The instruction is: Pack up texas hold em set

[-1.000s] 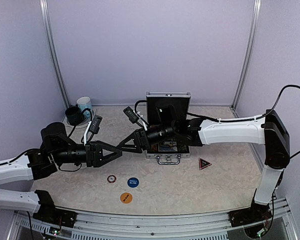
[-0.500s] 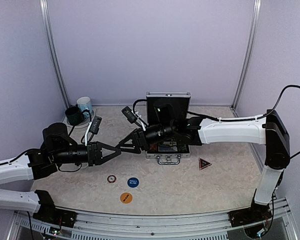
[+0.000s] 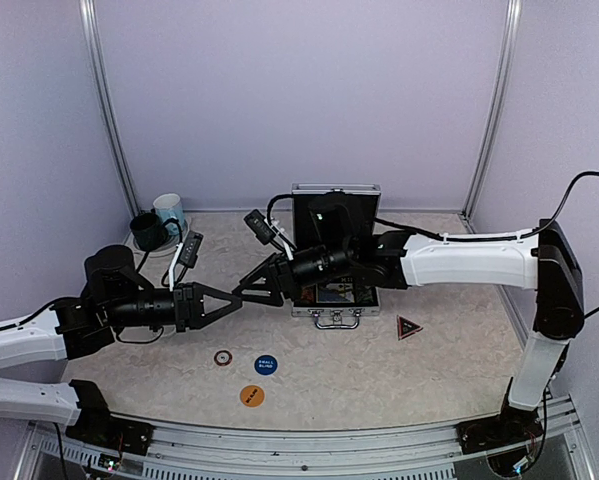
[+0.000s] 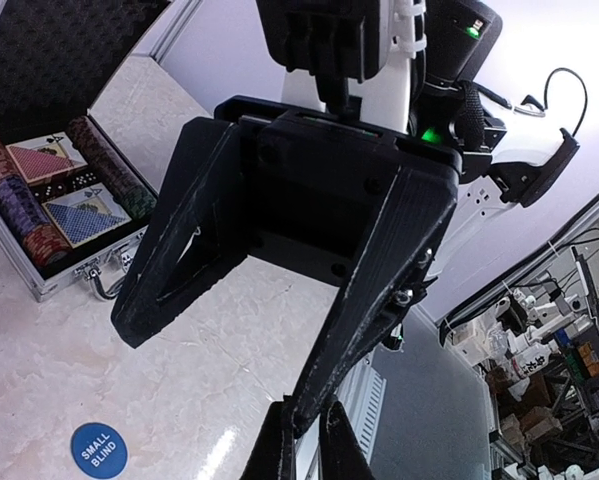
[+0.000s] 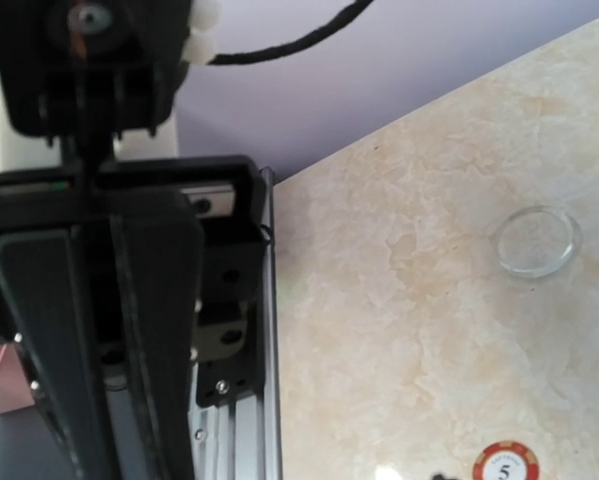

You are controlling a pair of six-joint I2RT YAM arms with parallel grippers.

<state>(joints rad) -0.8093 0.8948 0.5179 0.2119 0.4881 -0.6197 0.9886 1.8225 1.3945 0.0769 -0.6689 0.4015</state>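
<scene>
A dark green mug (image 3: 146,231) and a light blue mug (image 3: 169,210) stand side by side at the table's far left corner. The left gripper (image 3: 235,296) hangs above the table, jaws pressed together with nothing seen between them. Near the front lie a red chip (image 3: 223,357), a blue button (image 3: 266,365) and an orange button (image 3: 252,396).

Only the left wrist view shows the right gripper (image 4: 217,375) spread wide and empty, 1 fingertip reaching the left gripper's tips. The silver case (image 4: 54,290) sits open mid-table, lid upright, holding 2 card decks (image 4: 84,215) between rows of chip stacks (image 4: 19,205). A dark triangular marker (image 3: 409,327) lies to its right. Only the right wrist view shows a clear round dish (image 5: 537,240) and the 5 printed on the red chip.
</scene>
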